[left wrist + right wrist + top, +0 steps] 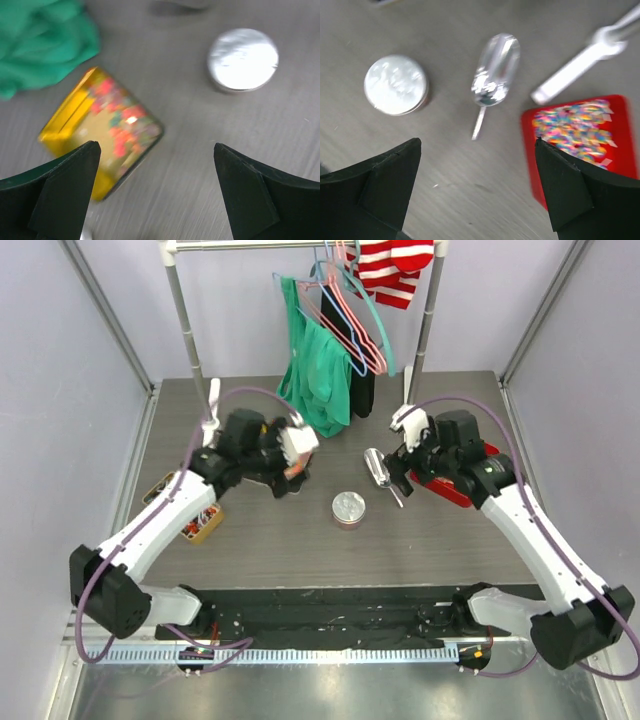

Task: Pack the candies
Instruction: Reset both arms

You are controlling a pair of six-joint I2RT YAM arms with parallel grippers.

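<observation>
An open gold tin (105, 125) lies on the grey table, and the candies (120, 120) in it show as a blurred mass of red, orange and green pieces. My left gripper (156, 150) hangs open above the table just right of this tin, with nothing between its fingers. In the top view the left gripper (288, 465) covers most of the tin. My right gripper (478, 145) is open and empty over bare table. It hovers between a metal scoop (495, 70) and a red tray (532, 150).
A round silver-lidded tin (349, 508) stands mid-table. The red tray (452, 490) holds colourful wrapped sweets. A second gold tin (197, 523) sits at the left edge. A green garment (318, 370) and hangers (350, 310) hang from a rack at the back, whose white foot (575, 70) lies beside the tray.
</observation>
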